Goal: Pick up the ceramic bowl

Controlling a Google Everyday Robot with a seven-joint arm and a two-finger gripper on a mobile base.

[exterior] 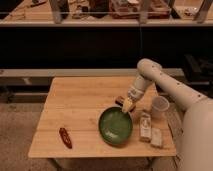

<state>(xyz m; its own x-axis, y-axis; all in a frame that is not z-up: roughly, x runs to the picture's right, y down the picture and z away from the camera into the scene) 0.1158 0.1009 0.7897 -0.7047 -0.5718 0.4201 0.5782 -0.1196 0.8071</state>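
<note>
The ceramic bowl [115, 126] is held upright, opening upward, above the desk [80, 105] right of frame centre; being round, it has no long axis. I have the pincer [127, 104] at its upper-right rim, in a rim grasp. It has closed.

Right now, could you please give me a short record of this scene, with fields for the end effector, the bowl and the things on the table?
surface: wooden table
target: ceramic bowl, green, upright, held over the table's right half
end effector: end effector, at the bowl's far right rim
arm: reaches in from the right side of the view
white cup: white cup, upright, right of the bowl
packets: two packets, between the bowl and the table's right edge
red item: red item, near the front left edge, apart from the bowl
</note>
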